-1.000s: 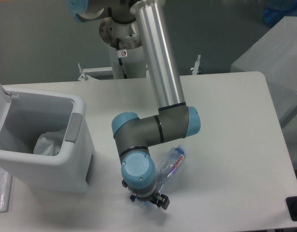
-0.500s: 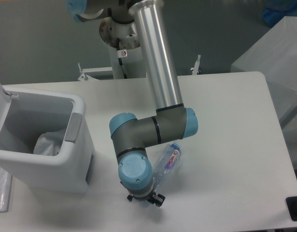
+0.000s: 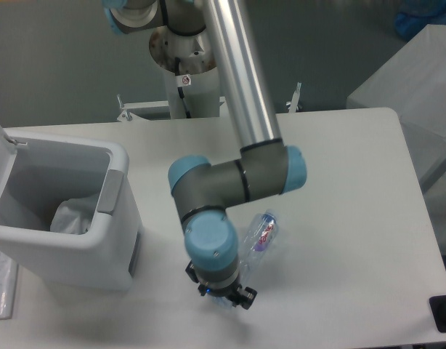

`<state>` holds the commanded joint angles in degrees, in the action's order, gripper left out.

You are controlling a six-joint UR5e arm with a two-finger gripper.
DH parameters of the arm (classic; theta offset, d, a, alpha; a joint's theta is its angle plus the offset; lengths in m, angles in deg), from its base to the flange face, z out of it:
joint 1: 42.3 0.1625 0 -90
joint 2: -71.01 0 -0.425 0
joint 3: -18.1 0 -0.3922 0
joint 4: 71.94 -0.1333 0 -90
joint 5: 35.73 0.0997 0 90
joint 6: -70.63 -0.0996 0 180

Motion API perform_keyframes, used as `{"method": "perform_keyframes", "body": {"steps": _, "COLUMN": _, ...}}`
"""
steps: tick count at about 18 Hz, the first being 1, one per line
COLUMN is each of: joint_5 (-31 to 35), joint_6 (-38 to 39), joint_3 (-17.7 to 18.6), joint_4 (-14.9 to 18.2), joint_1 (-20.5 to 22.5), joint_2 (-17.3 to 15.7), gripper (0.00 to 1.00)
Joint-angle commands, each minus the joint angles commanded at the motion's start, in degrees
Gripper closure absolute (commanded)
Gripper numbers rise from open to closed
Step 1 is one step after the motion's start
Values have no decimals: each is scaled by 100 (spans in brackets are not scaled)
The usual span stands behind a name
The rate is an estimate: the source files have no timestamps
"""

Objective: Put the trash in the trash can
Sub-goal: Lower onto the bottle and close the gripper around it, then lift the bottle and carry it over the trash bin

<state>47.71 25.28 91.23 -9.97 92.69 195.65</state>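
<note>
1. Only one camera here, the fixed one looking down at the table [image 3: 339, 160]. The UR5e arm [image 3: 237, 182] is folded over the near side of the table with its wrist pointing down, and the gripper [image 3: 224, 294] sits right at the lower end of the water bottle [image 3: 258, 240].

2. Claw state: honestly can't tell. The blue wrist cap blocks the fingers, so I can't see how wide they are or if they've actually got the bottle. It looks like they're around its base, but that's a guess.

3. What changed: compared with a second ago, the wrist has shifted a bit up toward the camera, and the bottle has swung with it, now looking more upright and shorter. My read is the bottle is being gripped or tipped up, so the pick seems underway.

4. The trash can [image 3: 114, 240] sits at the left with its lid open, and the crumpled plastic wrapper [image 3: 70, 216] is already inside. So one item is done, and the bottle is still out on the table, well apart from the bin.
</note>
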Motion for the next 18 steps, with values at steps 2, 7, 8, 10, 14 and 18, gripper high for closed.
{"method": "perform_keyframes", "body": {"steps": 2, "joint_5": -668, "joint_6": 26, "joint_3": -61, "joint_4": 0, "joint_1": 211, "joint_2": -185, "gripper": 45}}
{"method": "perform_keyframes", "body": {"steps": 7, "joint_5": -2206, "joint_6": 272, "joint_3": -254, "joint_4": -17, "joint_1": 607, "joint_2": -511, "gripper": 45}}
{"method": "perform_keyframes", "body": {"steps": 8, "joint_5": -2566, "joint_6": 281, "joint_3": -325, "joint_4": -18, "joint_1": 686, "joint_2": -581, "gripper": 45}}
{"method": "perform_keyframes", "body": {"steps": 10, "joint_5": -3313, "joint_6": 412, "joint_3": -439, "joint_4": -61, "joint_1": 827, "joint_2": -765, "gripper": 45}}
{"method": "perform_keyframes", "body": {"steps": 14, "joint_5": -4457, "joint_6": 825, "joint_3": -571, "joint_4": -333, "joint_1": 889, "joint_2": -1002, "gripper": 45}}
{"method": "perform_keyframes", "body": {"steps": 18, "joint_5": -5432, "joint_6": 896, "joint_3": -563, "joint_4": -396, "joint_1": 836, "joint_2": -1231, "gripper": 45}}
